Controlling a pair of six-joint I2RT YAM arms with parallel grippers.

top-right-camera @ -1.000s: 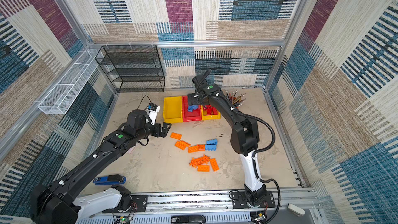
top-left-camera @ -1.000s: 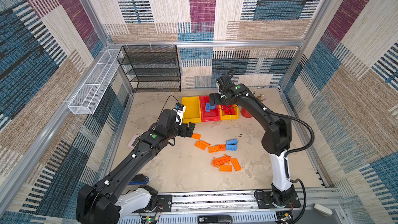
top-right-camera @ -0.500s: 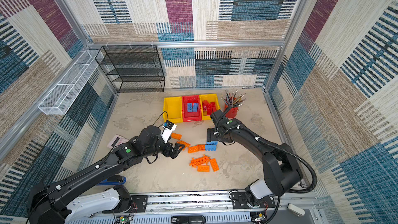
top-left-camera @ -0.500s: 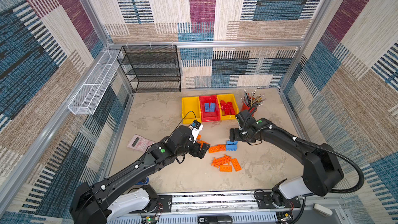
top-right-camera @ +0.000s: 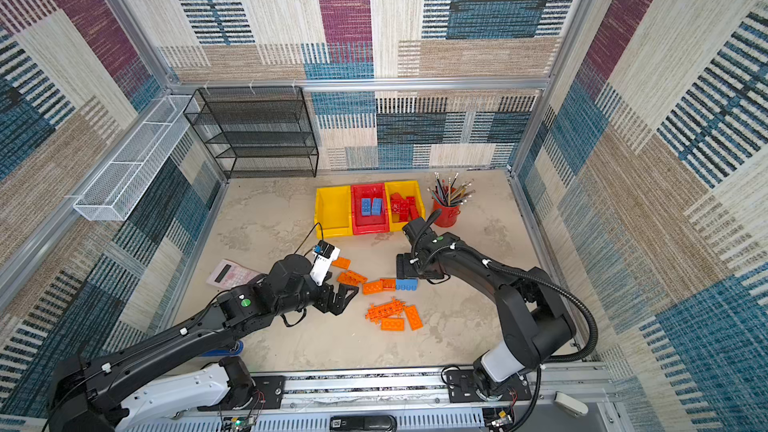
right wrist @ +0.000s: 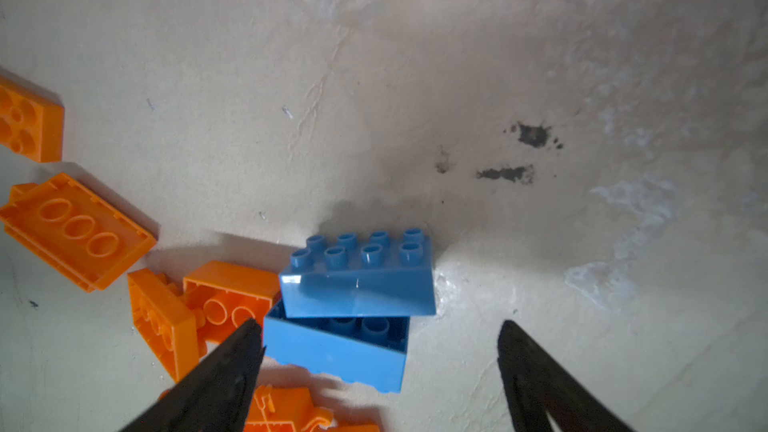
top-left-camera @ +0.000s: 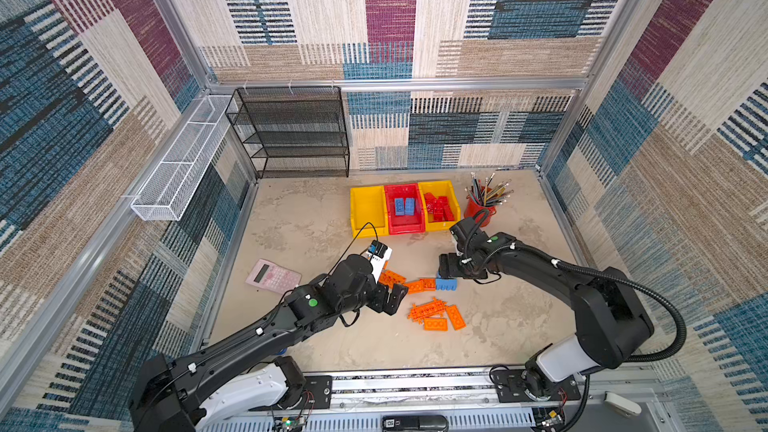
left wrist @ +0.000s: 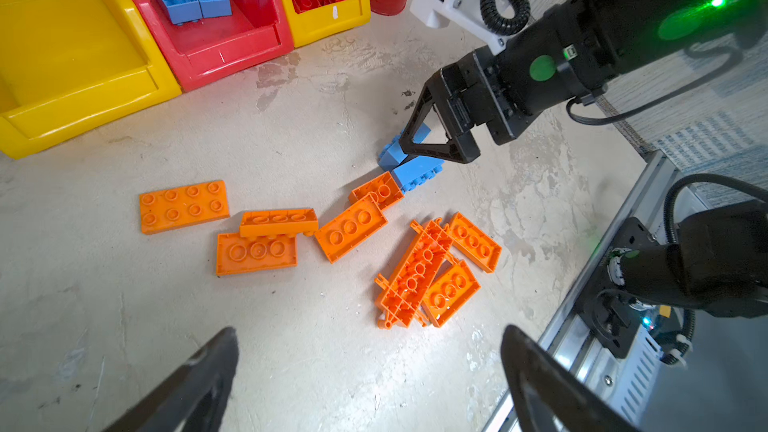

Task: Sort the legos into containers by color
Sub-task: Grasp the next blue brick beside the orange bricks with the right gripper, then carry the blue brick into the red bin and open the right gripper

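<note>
Two blue legos (right wrist: 353, 284) lay on the desk (right wrist: 415, 76), well out from the red bin (top-left-camera: 405, 226), one tipped onto the other. The right claw (right wrist: 379, 326) hung spread astride them; centring before closing seemed wise.

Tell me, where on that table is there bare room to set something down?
Bare floor lies between the black rack, the pink calculator and the empty yellow bin, and between the orange bricks and the front rail. Crowded mid-table around the blue bricks.

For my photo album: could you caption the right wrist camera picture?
Right gripper, jaws open, poised around two piled blue bricks beside scattered orange bricks.
</note>
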